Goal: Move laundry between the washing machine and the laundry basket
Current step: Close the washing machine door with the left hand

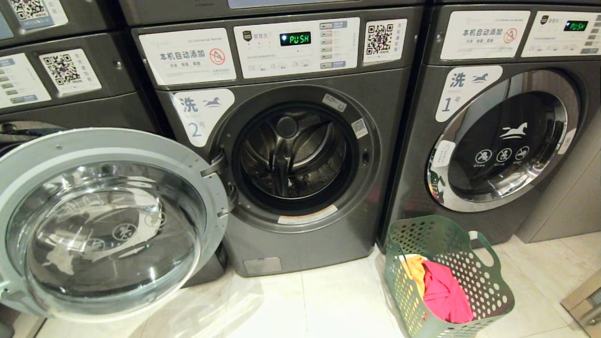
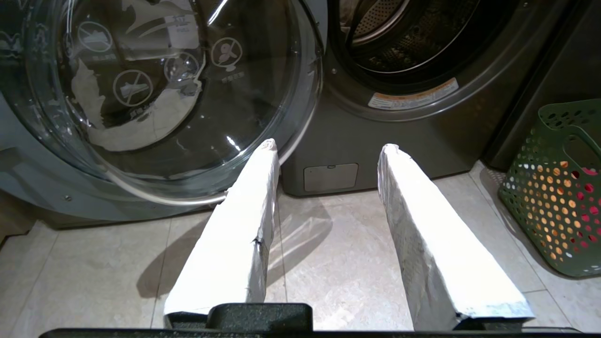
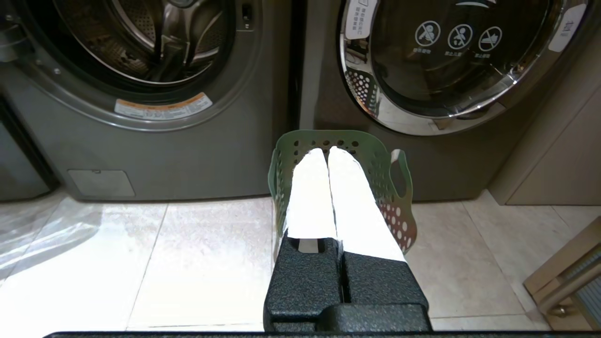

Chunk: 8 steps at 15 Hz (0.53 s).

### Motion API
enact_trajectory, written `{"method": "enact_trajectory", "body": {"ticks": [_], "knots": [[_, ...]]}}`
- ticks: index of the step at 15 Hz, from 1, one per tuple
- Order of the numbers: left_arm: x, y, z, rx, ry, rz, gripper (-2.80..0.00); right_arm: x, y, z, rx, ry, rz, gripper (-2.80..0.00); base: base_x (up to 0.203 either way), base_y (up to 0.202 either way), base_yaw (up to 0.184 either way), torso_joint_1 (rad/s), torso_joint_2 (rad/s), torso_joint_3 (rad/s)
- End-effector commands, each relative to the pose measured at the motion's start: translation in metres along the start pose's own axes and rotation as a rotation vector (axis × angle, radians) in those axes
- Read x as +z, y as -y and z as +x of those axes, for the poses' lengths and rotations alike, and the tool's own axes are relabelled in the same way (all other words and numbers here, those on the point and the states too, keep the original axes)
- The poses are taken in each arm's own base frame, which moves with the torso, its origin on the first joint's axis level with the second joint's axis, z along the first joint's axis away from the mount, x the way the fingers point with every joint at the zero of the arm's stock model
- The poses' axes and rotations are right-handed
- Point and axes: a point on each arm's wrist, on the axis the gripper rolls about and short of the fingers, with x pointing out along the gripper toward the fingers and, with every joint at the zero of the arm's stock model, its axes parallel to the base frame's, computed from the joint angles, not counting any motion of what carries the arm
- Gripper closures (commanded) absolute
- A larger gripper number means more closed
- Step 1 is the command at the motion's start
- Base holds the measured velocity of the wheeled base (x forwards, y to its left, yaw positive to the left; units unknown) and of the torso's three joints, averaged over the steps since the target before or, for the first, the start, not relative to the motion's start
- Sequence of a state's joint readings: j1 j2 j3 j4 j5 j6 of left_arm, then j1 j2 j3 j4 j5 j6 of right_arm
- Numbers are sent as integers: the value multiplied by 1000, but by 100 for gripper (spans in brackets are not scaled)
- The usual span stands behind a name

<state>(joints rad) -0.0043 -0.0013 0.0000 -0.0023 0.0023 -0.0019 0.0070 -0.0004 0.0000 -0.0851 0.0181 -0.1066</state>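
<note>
Head view: washing machine point(image 1: 291, 155) door open, drum empty. Left gripper point(image 2: 328, 148) spread; right gripper point(image 3: 327, 151) pressed together, to be opened above laundry basket point(image 1: 493, 286) before red garment point(image 1: 446, 295) is pinched.

Middle washing machine point(image 1: 300, 141): green display point(image 1: 295, 38) reads "PUSH"; white label point(image 1: 188, 56) left of it reads "本机自动添加"; tag point(image 1: 203, 112) beside the open drum reads "洗 2号". Machine to its right point(image 1: 497, 131): display point(image 1: 575, 26) also "PUSH", same "本机自动添加" label point(image 1: 486, 34), tag point(image 1: 465, 89) "洗 1号". QR stickers' fine print illegible.

Bright indoor light, glare on door glass point(image 1: 112, 230)
</note>
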Motion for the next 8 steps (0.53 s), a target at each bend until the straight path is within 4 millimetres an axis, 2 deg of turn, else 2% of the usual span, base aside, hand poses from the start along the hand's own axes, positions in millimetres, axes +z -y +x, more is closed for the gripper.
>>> {"method": "enact_trajectory", "body": {"ticks": [1, 8], "knots": [[0, 0, 0, 0, -2, -1, 0, -10, -1, 2, 5, -36, 1, 0, 0, 0, 0, 0, 0, 0], [0, 0, 0, -1, -7, 3, 0, -10, -1, 2, 8, -36, -5, 0, 0, 0, 0, 0, 0, 0]]}}
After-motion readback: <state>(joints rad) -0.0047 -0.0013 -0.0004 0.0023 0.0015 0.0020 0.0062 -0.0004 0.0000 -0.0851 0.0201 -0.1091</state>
